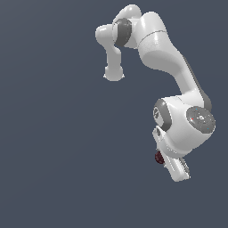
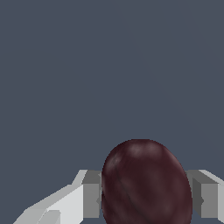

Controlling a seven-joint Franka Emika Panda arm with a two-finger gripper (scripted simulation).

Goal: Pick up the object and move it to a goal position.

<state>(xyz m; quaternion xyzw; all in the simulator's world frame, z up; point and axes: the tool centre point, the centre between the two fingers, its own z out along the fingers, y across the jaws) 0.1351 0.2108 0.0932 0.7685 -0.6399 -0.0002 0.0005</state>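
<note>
Dark maroon egg-shaped object (image 2: 146,183) clamped between end effector (image 2: 146,199) fingers (image 2: 91,199).

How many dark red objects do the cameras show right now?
1: the maroon ball, sitting between the gripper fingers; the exterior view shows it beside the hand. Nothing else visible.

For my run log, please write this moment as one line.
phase: carry | end effector: shut on object | object: dark maroon, roundish, between both fingers | goal: not visible
</note>
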